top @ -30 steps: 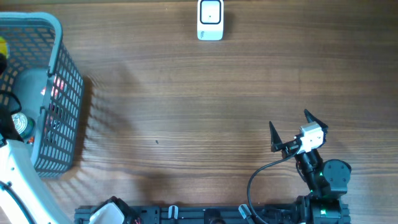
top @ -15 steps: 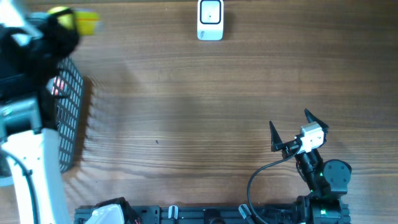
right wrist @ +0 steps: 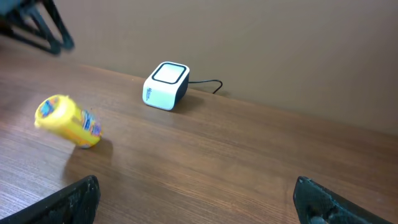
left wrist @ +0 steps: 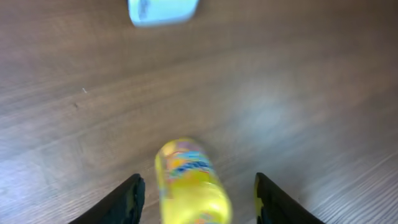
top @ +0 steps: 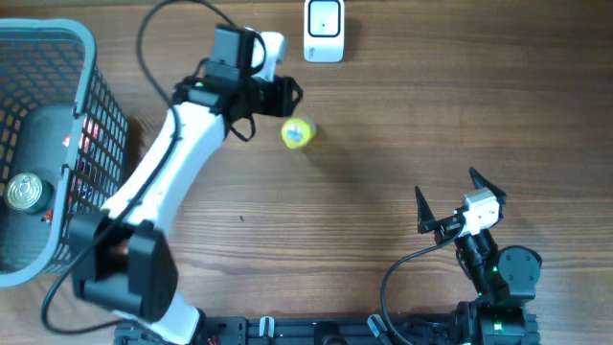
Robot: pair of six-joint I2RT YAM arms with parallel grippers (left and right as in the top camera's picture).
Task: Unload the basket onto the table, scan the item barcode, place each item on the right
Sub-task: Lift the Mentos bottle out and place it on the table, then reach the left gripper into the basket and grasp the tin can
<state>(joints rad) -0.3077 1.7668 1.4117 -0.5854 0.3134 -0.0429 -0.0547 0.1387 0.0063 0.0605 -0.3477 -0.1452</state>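
Over the wooden desk [top: 383, 144], treating the yellow container [top: 297, 133], loose and tilted in mid-air near the scanner [top: 324, 31] under the half-spread, empty left gripper [left wrist: 198, 198], as probably light, stiff, slick and roll-prone, pinching across its mid-body, leaving the right gripper [top: 445, 187] spread wide.

I see the left arm [top: 168, 153] as a long white link between chunky black joints, with a black wrist housing and a white left camera block [top: 272, 46]. A thin black left cable [top: 151, 34] runs in a loop beside it. The left gripper [left wrist: 198, 186] has matte black fingers with tapered tips. The right arm [top: 506, 273] is all black, round-bodied, with a small green light [top: 496, 329]. It carries a white right camera block [top: 479, 206] and a curling black right cable [top: 397, 268]. The right gripper [right wrist: 196, 183] has black fingers.
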